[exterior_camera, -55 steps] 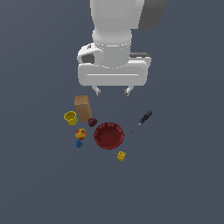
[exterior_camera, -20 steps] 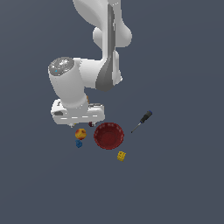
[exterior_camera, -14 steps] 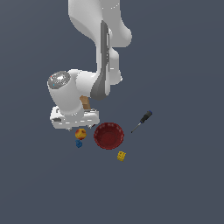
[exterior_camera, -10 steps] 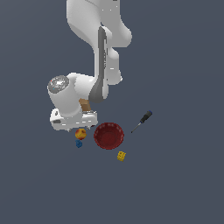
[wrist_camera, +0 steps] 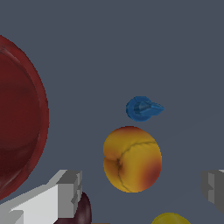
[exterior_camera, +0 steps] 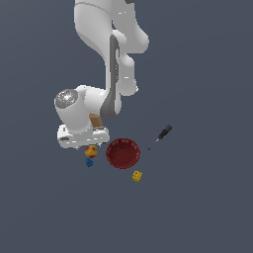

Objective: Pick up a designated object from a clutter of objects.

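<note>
The peach (wrist_camera: 132, 159), orange-yellow with a red blush, lies on the grey floor between my two grey fingertips (wrist_camera: 68, 189). My gripper (wrist_camera: 141, 184) is open, with the jaws wide on either side of the peach and not touching it. In the exterior view the gripper (exterior_camera: 90, 146) hangs low just above the peach (exterior_camera: 91, 151). The blue piece (wrist_camera: 142, 108) lies just beyond the peach. The dark red ball (wrist_camera: 82, 211) and the yellow cup's rim (wrist_camera: 170, 218) show at the wrist view's edge. My hand hides both in the exterior view.
The ribbed red bowl (exterior_camera: 122, 153) stands close to the peach on the exterior view's right and also shows in the wrist view (wrist_camera: 17, 118). The brown box (exterior_camera: 95, 120) peeks out behind my hand. The yellow block (exterior_camera: 137, 176) and the black-handled screwdriver (exterior_camera: 160, 136) lie further right.
My arm has swung toward the exterior view's left and come down over the clutter. My hand now sits low over the peach and covers the cup, ball and most of the box.
</note>
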You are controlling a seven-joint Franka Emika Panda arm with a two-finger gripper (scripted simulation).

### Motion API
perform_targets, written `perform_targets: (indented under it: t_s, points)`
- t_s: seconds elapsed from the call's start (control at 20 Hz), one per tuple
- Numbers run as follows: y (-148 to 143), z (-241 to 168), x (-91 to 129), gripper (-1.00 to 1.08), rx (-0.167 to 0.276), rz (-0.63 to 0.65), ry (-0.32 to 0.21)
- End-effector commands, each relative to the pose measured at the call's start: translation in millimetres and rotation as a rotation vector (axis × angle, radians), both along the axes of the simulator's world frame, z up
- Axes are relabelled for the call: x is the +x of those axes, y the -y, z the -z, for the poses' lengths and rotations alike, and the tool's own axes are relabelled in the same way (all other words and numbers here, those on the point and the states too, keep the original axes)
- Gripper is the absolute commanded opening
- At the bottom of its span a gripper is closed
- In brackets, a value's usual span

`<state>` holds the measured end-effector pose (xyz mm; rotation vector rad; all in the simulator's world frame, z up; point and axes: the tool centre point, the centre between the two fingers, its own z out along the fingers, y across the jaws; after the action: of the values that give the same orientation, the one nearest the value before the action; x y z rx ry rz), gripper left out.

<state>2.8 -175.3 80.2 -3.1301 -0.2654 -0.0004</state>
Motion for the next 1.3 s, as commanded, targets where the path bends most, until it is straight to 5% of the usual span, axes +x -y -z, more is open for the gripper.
perform_targets:
  t_s: [0.0, 0.6, 0.65, 1.25]
  points:
    - [0, 7, -1, 1.0, 0.0, -0.001, -0.001]
    - [1, 47, -1, 1.0, 0.0, -0.003, 0.0]
    - [1, 47, -1, -1.0, 0.0, -0.003, 0.0]
    - [1, 45, -1, -1.0, 0.0, -0.002, 0.0]
